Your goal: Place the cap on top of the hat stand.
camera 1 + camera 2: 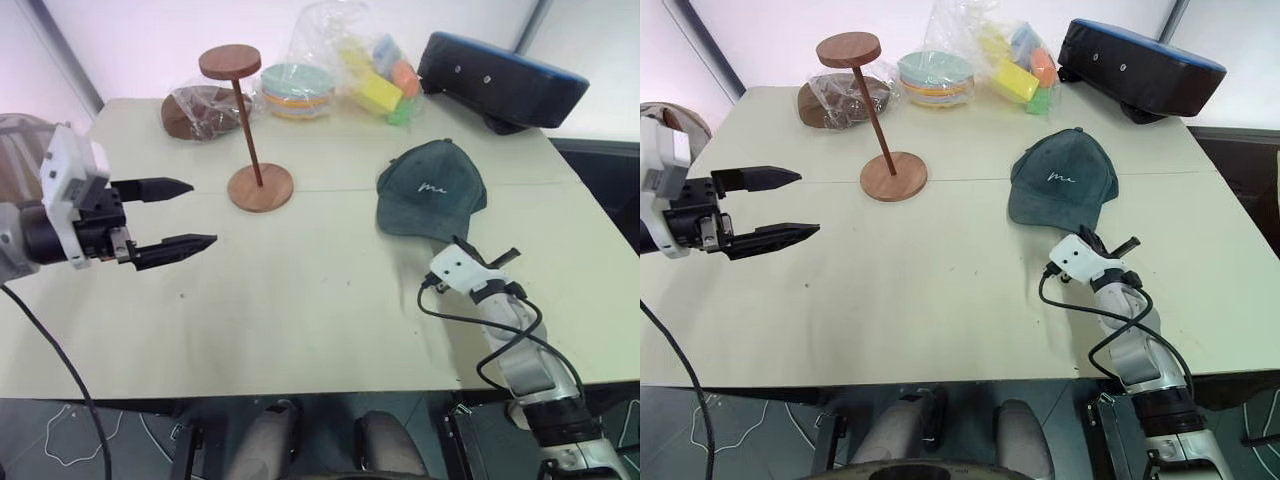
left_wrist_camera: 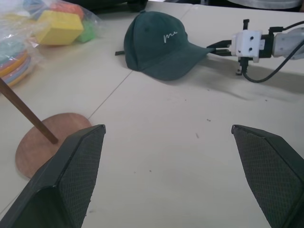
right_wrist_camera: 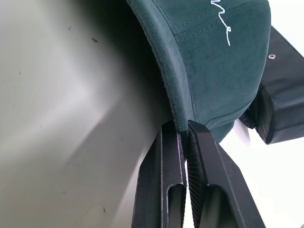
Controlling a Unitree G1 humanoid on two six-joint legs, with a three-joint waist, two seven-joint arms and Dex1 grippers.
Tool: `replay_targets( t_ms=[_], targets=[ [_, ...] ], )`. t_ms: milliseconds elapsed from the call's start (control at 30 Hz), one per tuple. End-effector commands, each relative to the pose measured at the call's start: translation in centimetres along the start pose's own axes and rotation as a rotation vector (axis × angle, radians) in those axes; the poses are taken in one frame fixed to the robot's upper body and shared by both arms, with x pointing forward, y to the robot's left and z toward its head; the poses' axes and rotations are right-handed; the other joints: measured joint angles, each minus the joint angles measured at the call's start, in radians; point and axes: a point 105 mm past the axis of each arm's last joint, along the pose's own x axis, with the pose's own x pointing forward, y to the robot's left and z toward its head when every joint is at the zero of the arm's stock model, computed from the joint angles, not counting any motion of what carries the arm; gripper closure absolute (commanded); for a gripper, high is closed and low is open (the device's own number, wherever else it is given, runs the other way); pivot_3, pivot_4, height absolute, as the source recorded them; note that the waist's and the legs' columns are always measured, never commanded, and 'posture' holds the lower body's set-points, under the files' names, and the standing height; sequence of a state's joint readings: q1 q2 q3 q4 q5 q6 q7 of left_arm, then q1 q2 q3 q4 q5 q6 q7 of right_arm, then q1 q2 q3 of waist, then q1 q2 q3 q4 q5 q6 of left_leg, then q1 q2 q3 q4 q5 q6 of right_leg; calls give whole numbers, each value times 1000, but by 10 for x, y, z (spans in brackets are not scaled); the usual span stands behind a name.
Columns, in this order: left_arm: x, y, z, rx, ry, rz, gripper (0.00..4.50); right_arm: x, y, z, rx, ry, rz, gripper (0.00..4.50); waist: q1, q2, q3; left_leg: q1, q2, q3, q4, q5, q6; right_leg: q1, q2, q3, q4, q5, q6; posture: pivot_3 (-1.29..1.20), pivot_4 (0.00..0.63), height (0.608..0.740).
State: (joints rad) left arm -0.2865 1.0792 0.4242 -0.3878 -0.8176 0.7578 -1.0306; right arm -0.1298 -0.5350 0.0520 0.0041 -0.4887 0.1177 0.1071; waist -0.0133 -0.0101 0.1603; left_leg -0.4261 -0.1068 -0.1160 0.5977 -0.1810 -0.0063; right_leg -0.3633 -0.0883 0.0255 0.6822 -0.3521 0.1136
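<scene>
The dark teal cap [image 1: 430, 188] with white script lies on the table right of centre, brim toward me. My right gripper [image 3: 183, 129] is shut on the brim's edge, its fingers [image 3: 164, 156] pinching it from both sides; from the head it sits at the brim's near edge [image 1: 462, 247]. The reddish-brown hat stand [image 1: 246, 130] stands upright at the back centre-left, with a round base and a bare top disc. My left gripper [image 1: 190, 213] hovers open above the table's left side, pointing right, with nothing between its fingers [image 2: 71, 175].
Behind the stand lie a brown round object wrapped in clear plastic [image 1: 200, 110], a stack of coloured plates [image 1: 297, 90] and a bag of coloured blocks [image 1: 378, 80]. A dark padded case [image 1: 500, 85] sits at the back right. The table's [image 1: 300, 320] near edge runs below the grippers.
</scene>
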Motion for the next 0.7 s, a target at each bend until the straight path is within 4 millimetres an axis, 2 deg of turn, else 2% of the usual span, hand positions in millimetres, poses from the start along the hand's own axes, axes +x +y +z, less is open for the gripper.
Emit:
replay_targets(
  t_ms=[33, 200, 300, 400, 700],
  targets=[
    [-2, 1, 8, 37, -21, 12, 0, -1, -9, 5, -32, -33, -31, 4477, -1, 0, 0, 0, 0, 0, 0, 0, 0, 0, 0, 0, 0, 0, 0, 0, 150, 740],
    [-1, 3, 8, 26, -32, 18, 0, 1, -45, 29, -69, -138, -191, 4477, -1, 1, 1, 0, 0, 0, -1, 0, -1, -1, 0, 1, 0, 0, 0, 0, 150, 740],
    [1, 4, 6, 5, -51, 22, 0, 0, -56, 40, -78, -180, -247, 4477, -2, 1, 1, 0, 0, 0, -1, 1, -1, -2, 0, 1, 0, 0, 0, 0, 150, 740],
    [3, 12, -9, -52, -66, 63, 0, -3, -75, 63, -73, -265, -351, 4477, -2, 2, 1, 0, 0, 0, -2, 1, -1, -3, 0, 1, 0, 0, 0, 0, 150, 740],
    [6, 26, -21, -117, -108, 119, 0, -7, -109, 105, -15, -387, -476, 4477, -2, 2, 2, -1, 0, 1, -3, 1, -2, -3, 0, 1, 0, 0, 0, 0, 150, 740]
  ],
)
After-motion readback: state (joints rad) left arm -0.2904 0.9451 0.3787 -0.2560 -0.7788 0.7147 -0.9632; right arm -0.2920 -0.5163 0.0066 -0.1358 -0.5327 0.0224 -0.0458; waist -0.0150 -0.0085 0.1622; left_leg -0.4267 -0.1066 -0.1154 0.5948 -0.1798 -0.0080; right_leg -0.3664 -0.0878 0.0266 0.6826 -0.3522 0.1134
